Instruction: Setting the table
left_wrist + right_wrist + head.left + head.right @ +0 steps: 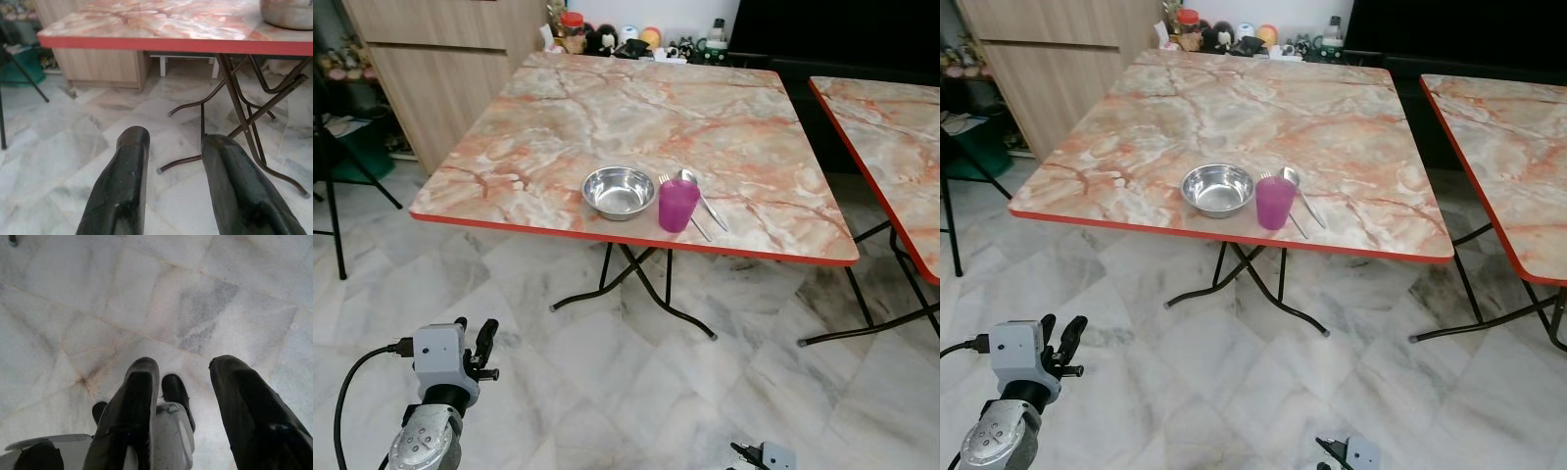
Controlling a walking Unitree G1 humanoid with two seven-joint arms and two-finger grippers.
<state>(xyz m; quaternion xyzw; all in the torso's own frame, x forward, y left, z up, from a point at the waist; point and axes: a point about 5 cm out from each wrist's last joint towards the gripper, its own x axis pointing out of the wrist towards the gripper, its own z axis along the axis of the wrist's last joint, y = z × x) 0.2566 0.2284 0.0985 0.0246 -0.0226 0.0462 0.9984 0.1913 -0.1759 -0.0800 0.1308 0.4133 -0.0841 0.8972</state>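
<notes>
A steel bowl (pixel 619 191) sits near the front edge of the marble-patterned table (pixel 558 117). Right beside it stands a purple cup (pixel 677 205), with a fork (pixel 668 181) and a spoon (pixel 697 188) lying just behind and to its right. My left gripper (pixel 476 345) is low at the front left, well short of the table, open and holding nothing; its wrist view looks under the table edge (pixel 146 44). My right gripper (pixel 178 382) hangs over the floor, open, with nothing between its fingers.
A second marble table (pixel 891 127) stands to the right, with a gap between the two. A wooden cabinet (pixel 440 59) is at the back left, a black stand leg (pixel 333 196) at far left. Jars and figurines (pixel 607 37) line the back. Folding legs (pixel 636 284) cross under the table on the marble floor.
</notes>
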